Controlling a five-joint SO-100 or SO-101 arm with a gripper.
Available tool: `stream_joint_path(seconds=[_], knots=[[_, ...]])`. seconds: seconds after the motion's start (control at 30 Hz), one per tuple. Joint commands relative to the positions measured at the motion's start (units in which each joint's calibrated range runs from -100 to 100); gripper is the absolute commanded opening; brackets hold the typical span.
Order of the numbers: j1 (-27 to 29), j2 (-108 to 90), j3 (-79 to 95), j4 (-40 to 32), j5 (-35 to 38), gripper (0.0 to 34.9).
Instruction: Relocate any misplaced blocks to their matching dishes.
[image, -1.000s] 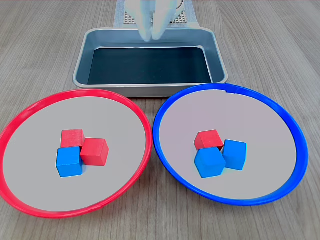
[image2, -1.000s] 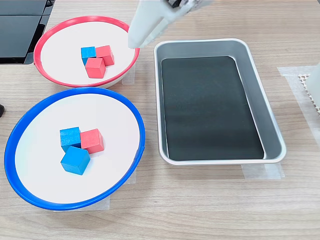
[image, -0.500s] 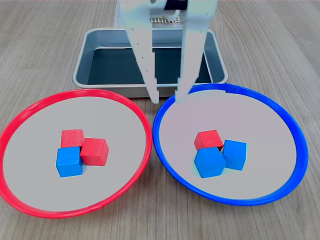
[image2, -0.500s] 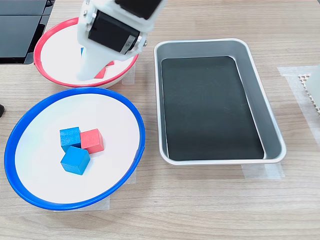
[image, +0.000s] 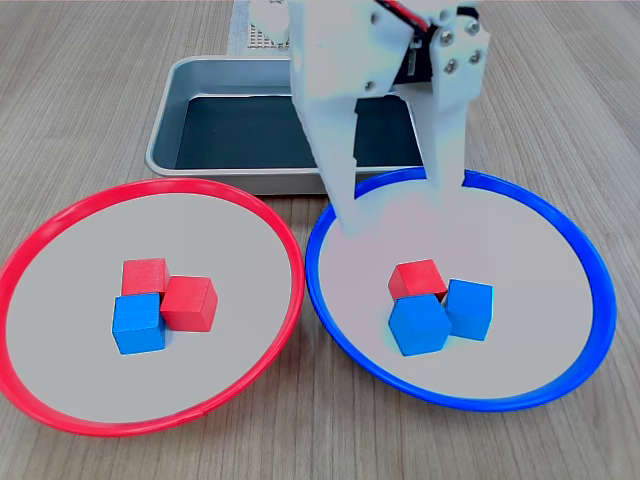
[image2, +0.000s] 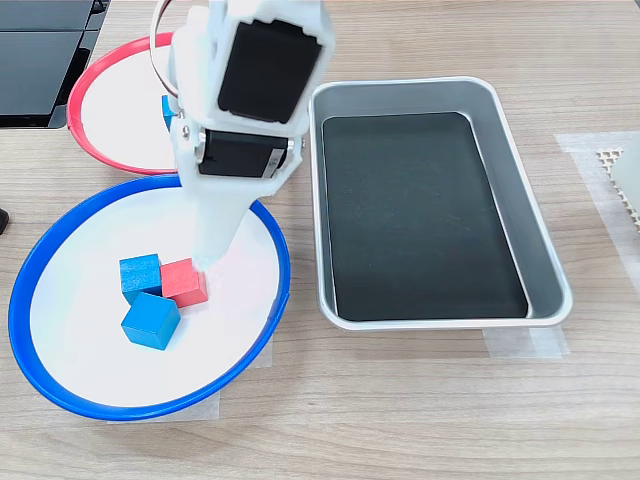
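Gripper (image: 400, 205) fingers stand apart over the blue-rimmed dish (image: 590, 260), and we hold nothing yet. Below and just ahead of the tips sits the red cube (image: 416, 278), touching two blue cubes (image: 442, 317) on its near side. To take it cleanly, we judge we should straddle its free faces and descend straight, so the neighbours stay put. Its home, the red-rimmed dish (image: 60, 225), lies off to the first exterior view's left.
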Motion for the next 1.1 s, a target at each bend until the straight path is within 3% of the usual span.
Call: stream_joint_path(seconds=[0.0, 1.07], knots=[[-1.3, 0.1, -2.3, 1.2, 0.2, 19.3], [-1.6, 14.3, -17.0, 3.2, -0.3, 22.7]])
